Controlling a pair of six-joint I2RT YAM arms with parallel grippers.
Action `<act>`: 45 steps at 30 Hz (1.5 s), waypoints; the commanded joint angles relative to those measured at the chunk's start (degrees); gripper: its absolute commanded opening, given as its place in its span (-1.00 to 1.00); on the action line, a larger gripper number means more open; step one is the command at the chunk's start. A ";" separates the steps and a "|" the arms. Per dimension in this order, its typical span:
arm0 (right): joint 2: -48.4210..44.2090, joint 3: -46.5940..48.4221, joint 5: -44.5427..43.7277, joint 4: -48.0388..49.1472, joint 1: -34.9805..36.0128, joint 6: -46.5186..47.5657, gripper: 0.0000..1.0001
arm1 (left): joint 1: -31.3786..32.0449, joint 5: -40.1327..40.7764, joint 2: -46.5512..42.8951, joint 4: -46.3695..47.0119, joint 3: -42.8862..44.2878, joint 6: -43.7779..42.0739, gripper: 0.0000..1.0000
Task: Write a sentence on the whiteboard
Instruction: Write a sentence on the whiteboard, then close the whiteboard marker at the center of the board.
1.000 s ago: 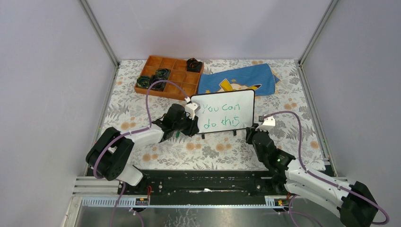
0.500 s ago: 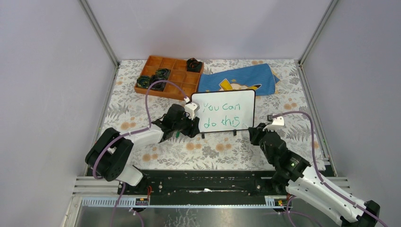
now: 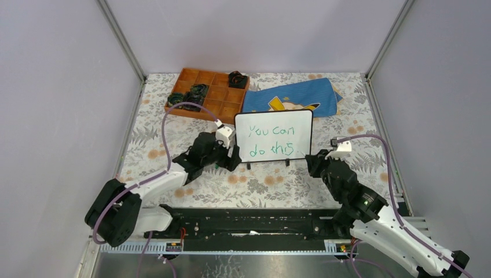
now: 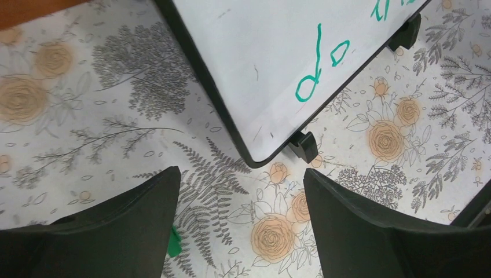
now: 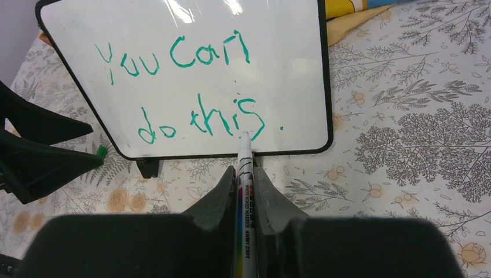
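A bench (image 3: 260, 185) covered in a grey leaf-and-rose print fills the floor of a booth with plain lilac walls (image 3: 260, 35). At the far side sits an orange compartment tray (image 3: 223, 104) with dark items (image 3: 197, 91) in several cells, and beside it lies a blue cloth (image 3: 301, 95).

The whiteboard (image 3: 272, 119) stands mid-bench on two black feet, just in front of the cloth. On it is the green sentence (image 3: 271, 131) "You can do this".

The left gripper (image 4: 240, 185) is spread wide and empty near the board's lower left corner. A small green bit (image 4: 173, 246) shows by one finger, perhaps a cap.

The right gripper (image 5: 245, 174) is clamped on a marker (image 5: 245, 156), whose tip is at the board's bottom edge.
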State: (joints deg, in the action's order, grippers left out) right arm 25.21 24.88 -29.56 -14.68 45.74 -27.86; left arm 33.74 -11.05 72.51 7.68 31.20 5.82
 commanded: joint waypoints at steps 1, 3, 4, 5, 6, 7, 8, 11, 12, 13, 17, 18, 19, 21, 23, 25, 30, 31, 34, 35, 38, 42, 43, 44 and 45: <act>-0.87 4.06 1.43 -0.50 -0.36 1.98 -1.00 | 0.37 5.13 -4.92 0.45 -1.69 -2.33 0.73; -0.93 4.57 1.74 -0.57 -0.30 2.60 -1.00 | 0.37 7.74 -7.49 -2.03 -1.90 -4.09 0.75; -0.92 4.73 1.77 -0.46 -0.36 2.96 -1.00 | 0.30 9.48 -8.64 -3.53 -1.74 -4.56 0.76; -0.92 4.94 1.71 -0.43 -0.32 3.11 -1.00 | 0.20 10.63 -10.12 -4.58 -1.67 -5.01 0.76; -0.93 5.04 1.66 -0.36 -0.31 3.27 -1.00 | 0.04 12.27 -11.54 -5.70 -1.44 -5.05 0.77; -0.96 5.23 1.96 -0.17 -0.37 3.47 -1.00 | -0.20 13.66 -12.80 -7.11 -1.04 -5.04 0.78; -1.02 5.34 2.28 0.09 -0.32 3.57 -1.00 | -0.41 15.42 -13.77 -8.87 -0.45 -4.80 0.78; -0.97 5.85 3.33 0.52 -0.30 3.64 -1.00 | -1.00 21.85 -15.47 -13.05 1.87 -2.32 0.87; -0.92 6.13 3.62 0.50 -0.34 3.68 -1.00 | -1.11 24.45 -15.45 -14.48 2.97 -0.40 0.93; -0.87 6.54 3.74 0.34 -0.32 3.82 -1.00 | -1.17 27.53 -15.09 -16.53 4.44 2.32 0.97; -0.89 8.65 3.91 -2.19 -0.37 4.39 -1.00 | -3.78 33.59 -12.37 -27.52 11.33 12.59 0.97; -1.12 8.93 3.88 -2.70 -0.31 4.58 -1.00 | -5.47 33.03 -12.33 -29.66 12.36 15.31 0.97; -1.40 9.15 3.84 -3.06 -0.30 4.73 -1.00 | -8.79 31.68 -12.87 -31.07 12.76 18.01 0.97; -2.20 9.41 3.84 -3.39 -0.32 5.09 -1.00 | -13.87 27.42 -15.57 -31.23 11.33 22.11 0.97; -2.67 9.70 3.72 -3.64 -0.35 5.37 -1.00 | -17.87 23.06 -18.32 -29.78 9.59 24.73 0.97; -2.96 10.13 3.84 -3.73 -0.37 6.04 -1.00 | -19.42 22.02 -19.18 -28.98 8.73 27.12 0.97; -1.85 12.09 4.09 -4.60 -0.34 7.79 -1.00 | -19.50 21.80 -15.80 -31.29 11.04 29.86 0.97; -1.59 12.33 4.12 -4.65 -0.30 8.03 -1.00 | -19.50 21.54 -15.55 -31.32 10.97 30.19 0.97; -1.23 12.65 4.60 -4.27 -0.36 8.55 -1.00 | -19.50 18.93 -14.14 -32.66 11.56 27.97 0.97; -1.05 12.69 4.75 -4.16 -0.38 8.56 -1.00 | -19.50 16.73 -12.94 -33.74 12.31 25.96 0.97; -0.67 12.51 5.37 -4.00 -0.31 8.57 -1.00 | -18.97 11.61 -8.77 -37.68 15.35 21.91 0.97; -0.54 11.51 5.74 -3.36 -0.38 8.59 -1.00 | -14.27 11.47 -5.11 -40.99 17.78 19.03 0.93; -0.50 11.36 5.68 -3.18 -0.31 8.61 -1.00 | -12.78 11.94 -3.64 -41.76 18.44 18.63 0.92; -0.51 11.28 5.72 -3.03 -0.30 8.55 -1.00 | -11.48 12.44 -1.96 -42.64 19.26 18.20 0.90; -0.38 11.33 5.72 -2.88 -0.30 8.60 -1.00 | -10.29 13.43 -0.28 -43.42 20.15 17.95 0.88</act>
State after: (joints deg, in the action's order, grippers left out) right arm 24.49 35.42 -25.23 -19.90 45.74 -20.34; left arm 19.29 2.81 67.92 -30.74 47.72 27.59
